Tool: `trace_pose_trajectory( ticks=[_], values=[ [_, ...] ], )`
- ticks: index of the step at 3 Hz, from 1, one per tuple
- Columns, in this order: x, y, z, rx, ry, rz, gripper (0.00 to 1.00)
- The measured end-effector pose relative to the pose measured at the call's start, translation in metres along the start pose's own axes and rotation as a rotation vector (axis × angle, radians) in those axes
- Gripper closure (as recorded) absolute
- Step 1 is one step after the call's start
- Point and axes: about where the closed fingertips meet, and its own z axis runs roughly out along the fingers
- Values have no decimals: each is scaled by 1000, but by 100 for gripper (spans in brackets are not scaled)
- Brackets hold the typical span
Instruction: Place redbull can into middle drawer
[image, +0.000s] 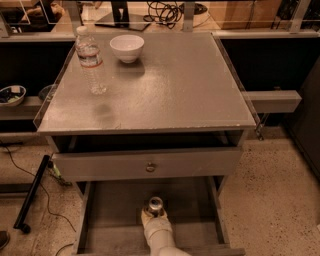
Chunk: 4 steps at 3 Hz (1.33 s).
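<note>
The redbull can (155, 204) stands upright inside the pulled-out middle drawer (112, 212), near its centre, and only its silver top shows clearly. My gripper (154, 218) reaches in from the bottom edge on a white arm. It is shut on the can, with its fingers wrapped around the can's body just below the top. I cannot tell whether the can's base touches the drawer floor.
Above the open drawer is a drawer front with a round brass knob (150, 166), slightly ajar. On the grey cabinet top (170, 90) stand a clear water bottle (91, 62) and a white bowl (127, 47). Cables and a black pole (32, 192) lie on the floor at left.
</note>
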Motion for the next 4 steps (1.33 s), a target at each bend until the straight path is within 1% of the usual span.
trace_pose_trajectory(
  ticks=[1, 2, 3, 4],
  values=[
    [4, 3, 1, 8, -5, -20, 100],
    [4, 4, 1, 7, -4, -22, 100],
    [4, 4, 1, 7, -4, -22, 85],
    [4, 4, 1, 7, -4, -22, 54]
  ],
)
